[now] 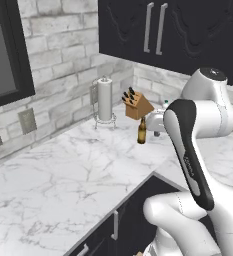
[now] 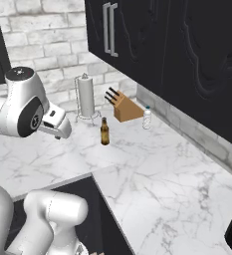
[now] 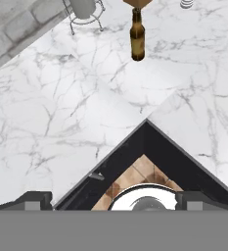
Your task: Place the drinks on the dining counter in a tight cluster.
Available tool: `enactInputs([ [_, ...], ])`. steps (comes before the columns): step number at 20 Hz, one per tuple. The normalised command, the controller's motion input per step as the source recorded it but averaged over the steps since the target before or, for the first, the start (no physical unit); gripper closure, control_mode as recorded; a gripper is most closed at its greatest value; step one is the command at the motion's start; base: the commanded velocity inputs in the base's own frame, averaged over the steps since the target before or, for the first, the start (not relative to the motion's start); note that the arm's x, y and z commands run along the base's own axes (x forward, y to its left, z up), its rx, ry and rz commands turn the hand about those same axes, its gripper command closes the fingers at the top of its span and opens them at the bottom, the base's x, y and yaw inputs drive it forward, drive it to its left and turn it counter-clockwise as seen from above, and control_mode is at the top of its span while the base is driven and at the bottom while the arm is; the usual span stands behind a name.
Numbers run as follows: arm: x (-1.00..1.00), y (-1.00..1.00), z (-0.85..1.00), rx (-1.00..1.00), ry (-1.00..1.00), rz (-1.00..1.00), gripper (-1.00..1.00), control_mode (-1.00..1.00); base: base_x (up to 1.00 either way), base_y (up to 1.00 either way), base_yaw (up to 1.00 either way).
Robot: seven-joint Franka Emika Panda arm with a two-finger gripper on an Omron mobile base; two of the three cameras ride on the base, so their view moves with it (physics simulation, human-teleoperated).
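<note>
**Claw wide open above the worktop corner, bottles standing at the far end**

Closest to me, in the hand view, I see the claw (image 3: 113, 200) with its two dark tips spread far apart at the bottom edge, nothing between them. It hangs over the inner corner of the L-shaped marble worktop (image 3: 61, 112), where the dark cabinet fronts meet and a patch of tiled floor shows below. From the right base view I can see the arm's hand end held above the marble, well short of the bottles.

Further out on the worktop stands the brown bottle (image 2: 105, 132), upright and alone on the marble, apart from everything around it; I also have it in the left base view (image 1: 142, 131) and near the top of the hand view (image 3: 137, 37).

Beyond it, the knife block (image 2: 125, 108) sits close to the back wall, tilted, with dark handles sticking up. Just beside the block, on its right in the right base view, stands the water bottle (image 2: 147, 118), upright. To the left of the block is the paper-towel roll (image 2: 86, 97) on its wire stand, against the grey brick wall. Dark wall cabinets (image 2: 152, 35) with silver handles hang above.
</note>
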Motion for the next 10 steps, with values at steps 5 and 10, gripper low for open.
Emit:
enactInputs([
  [5, 0.0, 0.0, 0.0, 0.0, 0.0, 0.0, -1.0, 1.0, 0.5, -0.04, 0.1],
  [10, 0.0, 0.0, 0.0, 0.0, 0.0, 0.0, -1.0, 1.0, 0.33, 0.29, -0.02],
])
